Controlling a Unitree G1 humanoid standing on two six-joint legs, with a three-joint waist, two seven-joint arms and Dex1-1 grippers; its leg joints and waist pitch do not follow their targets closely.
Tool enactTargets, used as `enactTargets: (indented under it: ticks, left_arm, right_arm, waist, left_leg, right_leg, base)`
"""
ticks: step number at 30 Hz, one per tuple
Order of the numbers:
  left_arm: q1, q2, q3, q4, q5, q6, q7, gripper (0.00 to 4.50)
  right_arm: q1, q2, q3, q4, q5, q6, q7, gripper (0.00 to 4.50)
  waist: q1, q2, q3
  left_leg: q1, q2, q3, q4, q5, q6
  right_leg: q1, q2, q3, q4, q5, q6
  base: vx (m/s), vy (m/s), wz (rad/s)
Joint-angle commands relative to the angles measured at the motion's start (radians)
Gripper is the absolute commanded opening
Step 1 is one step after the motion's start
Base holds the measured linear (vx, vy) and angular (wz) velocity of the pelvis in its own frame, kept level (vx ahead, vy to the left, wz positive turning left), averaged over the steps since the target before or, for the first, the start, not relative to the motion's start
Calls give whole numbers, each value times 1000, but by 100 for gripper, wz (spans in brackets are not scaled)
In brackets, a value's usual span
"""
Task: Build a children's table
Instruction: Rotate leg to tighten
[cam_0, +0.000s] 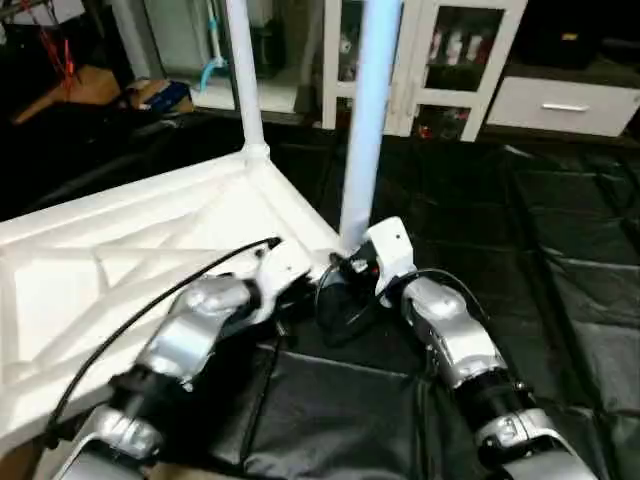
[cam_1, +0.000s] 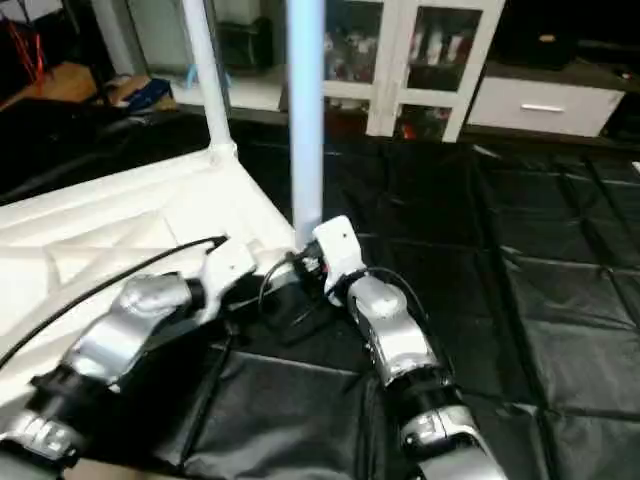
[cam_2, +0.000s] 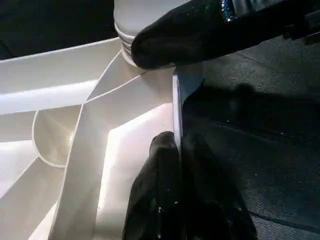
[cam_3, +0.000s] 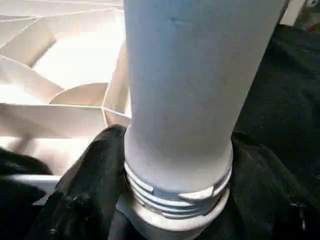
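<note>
Left gripper (cam_2: 177, 150): fingers pinched on top's (cam_0: 120, 260) rim;
Right gripper (cam_3: 172, 200): fingers clasping leg (cam_0: 368, 130) base

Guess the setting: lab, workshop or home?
Probably a home-style test room: white glass-door cabinet and drawer unit at the back, black sheeting on the floor under the upturned table top.

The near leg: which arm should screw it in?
Right, probably. Its tool already wraps the near leg at the threads, while the left tool pinches the top's rim.
</note>
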Motion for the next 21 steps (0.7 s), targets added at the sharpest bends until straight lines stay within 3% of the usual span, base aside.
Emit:
enactTargets:
  ticks: [1, 2, 4, 5, 7, 9, 11, 14, 18, 21]
  left_arm:
    - [-25, -21, -15, 16, 5, -47, 25, 0]
    - [-22, -19, -17, 13, 3, -49, 15, 0]
    - [-15, -9, -24, 7, 4, -64, -8, 0]
    - [-8, -4, -24, 3, 1, -68, -21, 0]
    - [8, 13, -25, -12, -8, -82, -54, 0]
    - [25, 30, -26, -29, -18, -93, -84, 0]
    - [64, 70, -31, -77, -39, -102, -150, 0]
    - [117, 115, -27, -150, -89, -101, -235, 0]
    - [187, 160, -22, -262, -162, -80, -332, 0]
    - [205, 172, -23, -294, -179, -71, -350, 0]
  right_arm:
    - [12, 27, 38, 4, -10, -29, 56, 272]
    - [10, 23, 41, -5, -5, -43, 77, 272]
    - [12, 10, 29, -34, 39, -55, 149, 272]
    - [15, 1, 20, -54, 58, -54, 178, 307]
    - [13, -28, 4, -89, 96, -50, 244, 342]
    - [8, -55, -4, -108, 123, -45, 300, 342]
    - [0, -114, -24, -156, 201, 6, 444, 369]
    - [10, -231, 12, -223, 252, 73, 678, 387]
    - [43, -381, 46, -278, 275, 78, 902, 392]
    - [52, -411, 48, -284, 278, 76, 943, 392]
  waist:
    - [0, 1, -65]
    - [2, 9, -64]
    - [0, 3, -61]
    - [1, 3, -61]
    - [1, 5, -60]
    - [1, 4, -60]
    - [2, 3, -63]
    - [3, 7, -60]
    - [11, -3, -56]
    - [16, -3, -53]
  left_leg:
    - [7, 32, -5, -72, -116, 68]
    - [8, 33, -6, -74, -132, 63]
    - [8, 35, -6, -78, -191, 46]
    - [9, 36, -8, -78, -198, 43]
    - [8, 36, -9, -80, -208, 41]
    - [6, 38, -8, -79, -194, 49]
    - [3, 38, -11, -76, -180, 68]
    - [5, 43, -11, -76, -174, 94]
    - [7, 45, -5, -75, -185, 98]
    - [6, 44, -5, -79, -200, 88]
  right_leg:
    - [51, -37, 29, -53, -18, -269]
    - [51, -37, 28, -54, -43, -267]
    - [51, -38, 29, -63, -120, -254]
    - [51, -38, 29, -63, -130, -250]
    - [51, -37, 28, -63, -131, -248]
    - [51, -37, 29, -61, -108, -252]
    - [60, -38, 27, -55, -77, -260]
    - [56, -37, 24, -53, -76, -272]
    - [51, -39, 28, -59, -119, -281]
    - [48, -38, 28, -63, -177, -266]
  base:
    - [0, 0, 0]
    - [0, 0, 0]
    - [0, 0, 0]
    - [0, 0, 0]
    - [0, 0, 0]
    - [0, 0, 0]
    - [0, 0, 0]
    - [0, 0, 0]
    - [0, 0, 0]
    - [0, 0, 0]
